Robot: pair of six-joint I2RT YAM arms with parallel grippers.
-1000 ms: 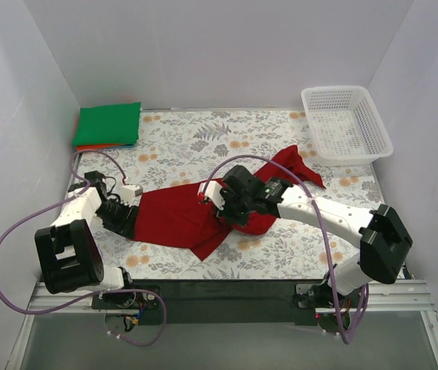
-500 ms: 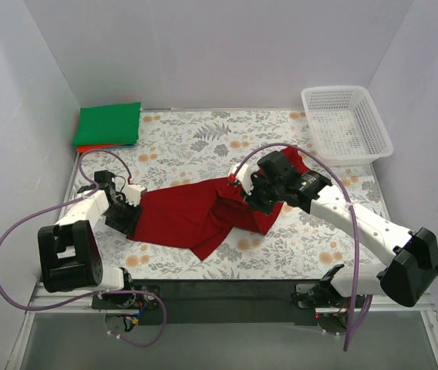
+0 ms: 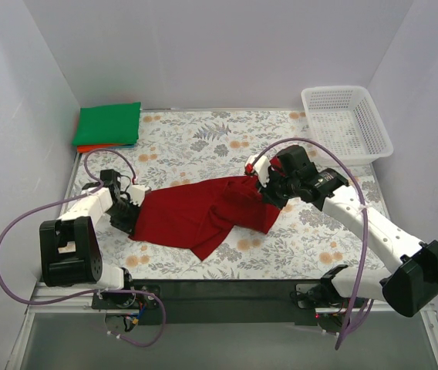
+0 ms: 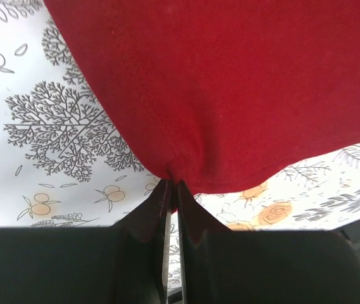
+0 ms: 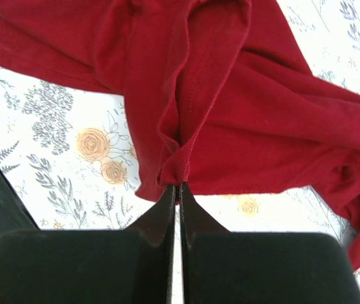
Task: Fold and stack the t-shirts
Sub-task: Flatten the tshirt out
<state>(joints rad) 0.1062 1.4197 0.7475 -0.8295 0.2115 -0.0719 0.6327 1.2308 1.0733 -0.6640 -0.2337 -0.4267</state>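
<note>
**Top external view.** The dark red t-shirt [image 3: 196, 216] lies crumpled across the middle of the table [image 3: 203, 139], not yet folded. The left gripper [image 3: 129, 213] holds its nine o'clock edge and the right gripper [image 3: 271, 187] its two o'clock end. The cloth between them is bunched, with a loose flap hanging toward six o'clock. This looks like the spreading step, with the shirt being pulled flat before any fold. The green t-shirt [image 3: 109, 123] sits folded in the eleven o'clock corner on top of the orange t-shirt [image 3: 99, 147], which shows only as a sliver. So the red one seems to be the last. The next move probably calls for drawing the two grips apart evenly, so the wrinkles come out without either hem slipping free.

**Left wrist view.** The jaws are pressed together on a small pucker of the red hem at six o'clock. Red cloth fans out toward twelve.

**Right wrist view.** The jaws are likewise pinched shut on a gathered fold of red cloth. A stitched seam runs up toward twelve o'clock.

**Surface and room.** The table has a white covering printed with grey leaves and orange flowers. A white lattice basket [image 3: 311, 123] stands at one o'clock. Plain white walls [image 3: 219, 54] close in three sides.
</note>
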